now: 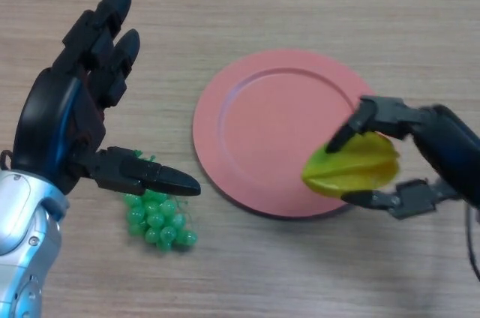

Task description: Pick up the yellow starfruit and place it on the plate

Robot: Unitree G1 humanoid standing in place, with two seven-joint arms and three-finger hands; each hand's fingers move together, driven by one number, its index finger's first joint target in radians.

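I see plate [255, 119] near-right rim hidden by starfruit [352, 166] | grapes [159, 219] top behind left hand [71, 119] | right hand [409, 154] cut at right edge

The table [315, 3] looks like pale wood with fine straight grain and a matt finish. The plate [262, 123] is a smooth, matt pink, seemingly plastic. The starfruit [352, 166] has a waxy, slightly glossy yellow skin with smooth ridges. The green grapes [159, 219] look like shiny plastic beads. Both hands, left hand [67, 119] and right hand [442, 149], are black hard plastic with a dull sheen.
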